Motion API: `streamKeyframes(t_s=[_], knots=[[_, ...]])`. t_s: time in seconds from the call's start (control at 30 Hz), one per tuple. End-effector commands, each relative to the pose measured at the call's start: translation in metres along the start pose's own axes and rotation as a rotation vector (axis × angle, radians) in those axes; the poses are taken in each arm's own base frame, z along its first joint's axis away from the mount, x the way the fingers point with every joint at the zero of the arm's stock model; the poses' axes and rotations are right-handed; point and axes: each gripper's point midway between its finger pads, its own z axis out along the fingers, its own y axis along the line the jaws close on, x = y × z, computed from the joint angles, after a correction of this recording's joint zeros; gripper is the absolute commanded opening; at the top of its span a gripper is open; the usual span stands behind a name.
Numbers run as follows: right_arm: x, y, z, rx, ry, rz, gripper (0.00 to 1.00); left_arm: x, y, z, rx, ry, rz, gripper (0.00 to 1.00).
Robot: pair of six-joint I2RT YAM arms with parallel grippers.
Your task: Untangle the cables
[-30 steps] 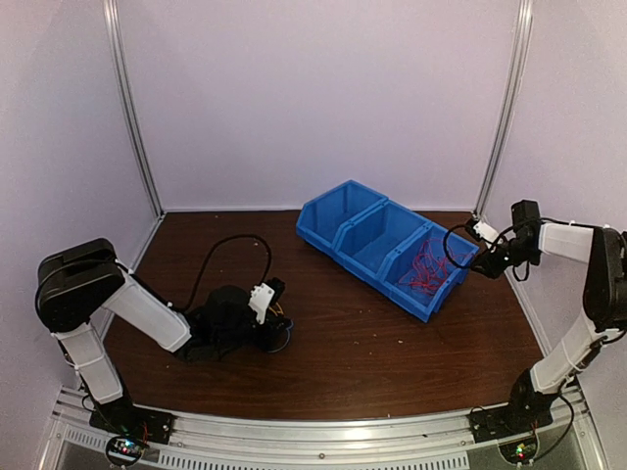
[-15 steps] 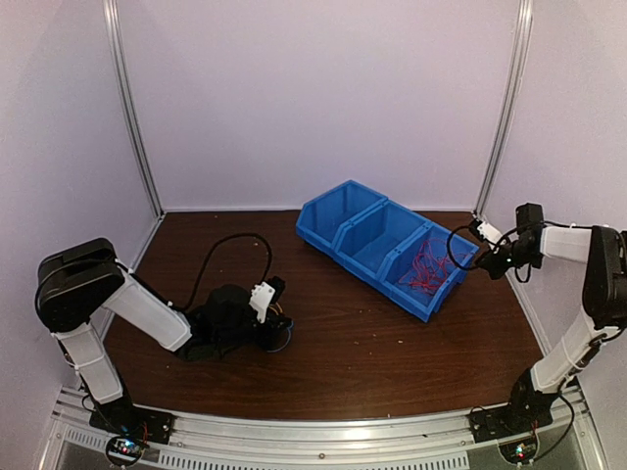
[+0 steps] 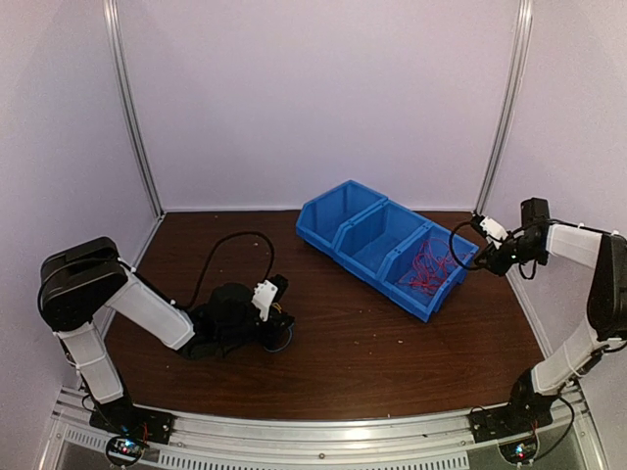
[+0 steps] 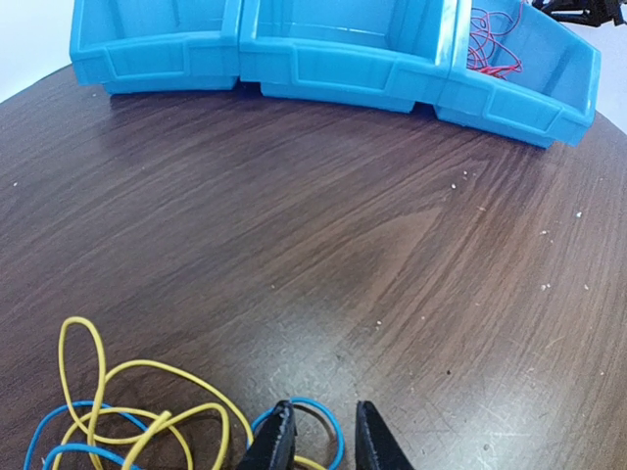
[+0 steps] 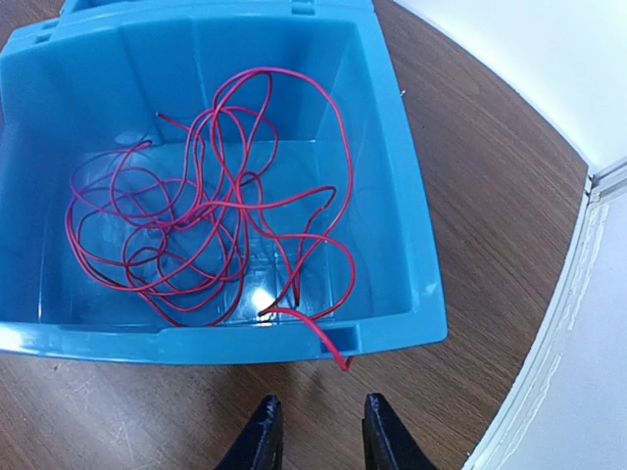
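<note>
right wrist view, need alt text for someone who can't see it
A tangle of red cables lies in a blue bin, one end poking over its near rim. Below it, the right gripper shows two black fingertips apart, holding nothing, over the brown table.

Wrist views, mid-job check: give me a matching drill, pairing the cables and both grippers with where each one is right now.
Column A
1. red cables
2. yellow cables
3. left gripper
4. right gripper

Column B
a. loose on the table
b. inside the blue bin
c. just outside the bin's rim, nothing between its fingers
d. low over the table, fingertips at a blue cable loop

Pairs: 1-b, 2-a, 3-d, 4-c
</note>
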Motion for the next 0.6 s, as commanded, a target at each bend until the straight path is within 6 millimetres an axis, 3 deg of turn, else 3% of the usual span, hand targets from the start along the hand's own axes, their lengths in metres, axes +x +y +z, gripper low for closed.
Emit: streamKeyframes(t_s=[0.0, 0.3, 0.57], knots=[[0.004, -0.009, 0.006, -0.012, 0.041, -0.023, 0.30, -0.009, 0.000, -0.004, 0.006, -0.035, -0.016, 0.22], [-0.001, -0.021, 0.022, -0.021, 0.023, -0.045, 0.29, -0.010, 0.002, -0.006, -0.005, -0.038, -0.031, 0.23], [-0.005, -0.009, 0.024, -0.079, -0.023, -0.063, 0.07, -0.012, 0.001, -0.006, -0.010, -0.036, -0.034, 0.23]])
